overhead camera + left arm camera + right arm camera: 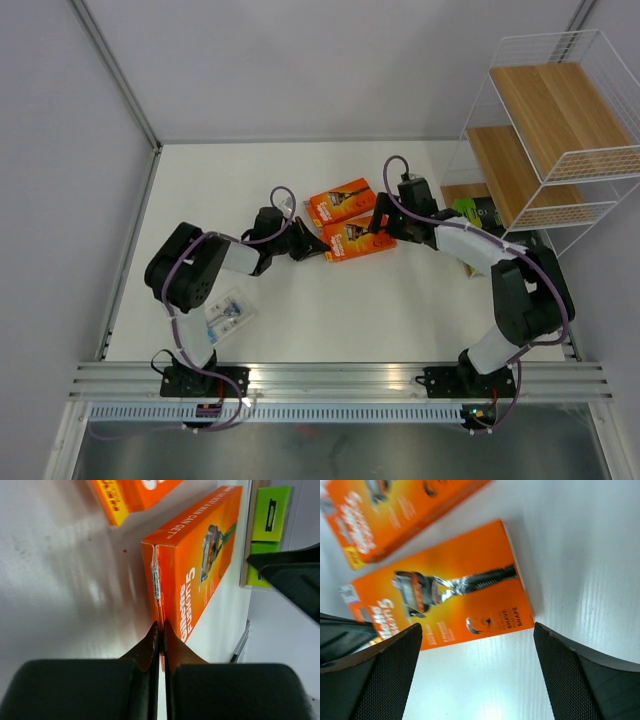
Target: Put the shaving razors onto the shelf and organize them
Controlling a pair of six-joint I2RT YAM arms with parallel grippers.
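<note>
White tabletop [340, 300] lay under both arms. At its centre the nearer orange razor pack [358, 238] lay flat, its long axis running from arm to arm. The left gripper [308, 246] was pinching the thin flap at its left end, jaws pressed together. The right gripper [378, 222] hung spread wide over the opposite end, and was the nearer one to the shelf [560, 110] at far right.
</note>
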